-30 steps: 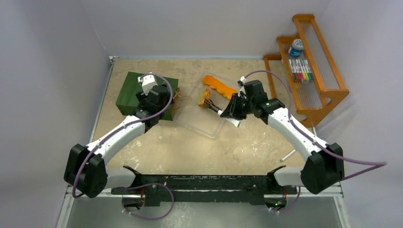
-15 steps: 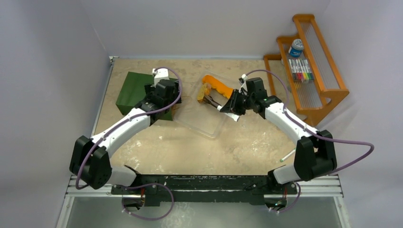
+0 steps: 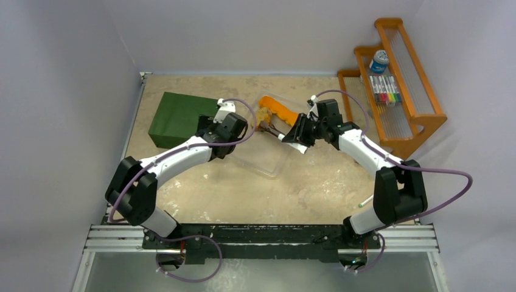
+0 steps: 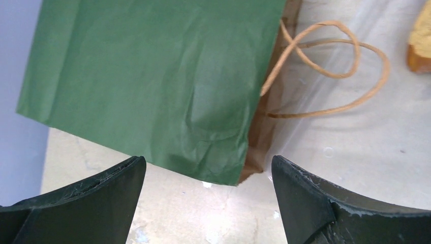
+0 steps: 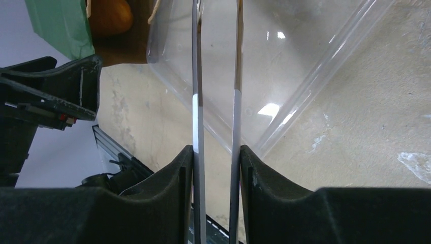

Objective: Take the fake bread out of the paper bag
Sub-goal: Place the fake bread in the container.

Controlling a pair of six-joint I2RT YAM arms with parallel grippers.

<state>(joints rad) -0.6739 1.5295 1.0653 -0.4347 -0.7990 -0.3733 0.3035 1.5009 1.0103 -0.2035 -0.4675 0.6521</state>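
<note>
Currently one paper bag (image 3: 182, 118); left fingers (image 4: 91, 208) spread, right fingers (image 5: 152, 203) pinching one tongs (image 5: 198, 101)

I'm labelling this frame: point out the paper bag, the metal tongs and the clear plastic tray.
paper bag (image 4: 152, 76): left wrist view, green side panel.
metal tongs (image 5: 198, 112): right wrist view, one of the two metal blades.
clear plastic tray (image 5: 284, 56): right wrist view, bare base.

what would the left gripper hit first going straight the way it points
likely the paper bag, its mouth-end corner sitting dead ahead of the open left gripper; depth unclear, so maybe the table first
</note>
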